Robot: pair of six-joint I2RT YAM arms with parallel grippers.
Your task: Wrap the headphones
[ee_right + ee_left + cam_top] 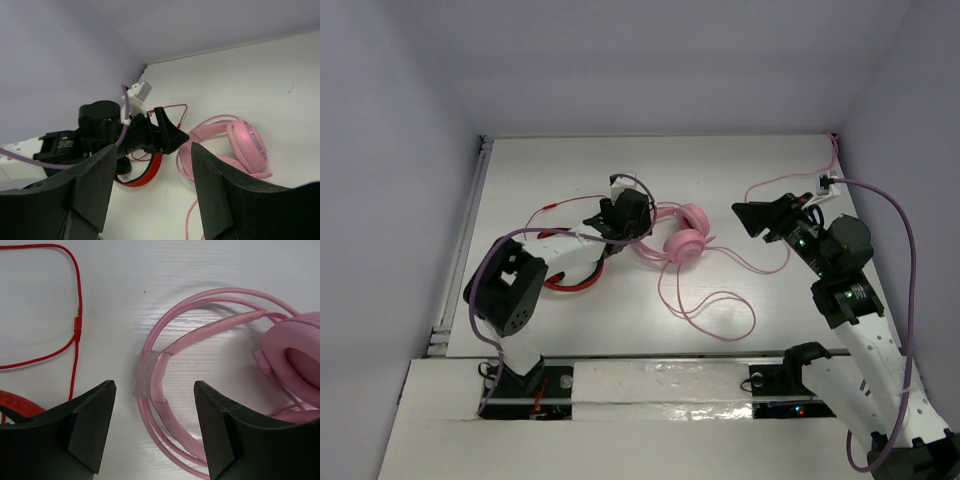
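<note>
The pale pink headphones (682, 238) lie on the white table at its middle, ear cups together. Their thin pink cable (720, 318) trails in loose loops toward the front and the right. My left gripper (638, 222) is open just left of them. In the left wrist view (154, 385) its jaws stand on either side of the pink headband (161, 390) without touching it, with an ear cup (295, 357) at the right. My right gripper (752, 218) is open and empty, raised to the right of the headphones. They also show in the right wrist view (242, 145).
Red-and-black headphones (575, 282) lie under my left arm, and their red cable (548, 207) runs to the back left. The cable (75, 330) and the red band (15, 405) also show in the left wrist view. Walls close the table at the back and both sides.
</note>
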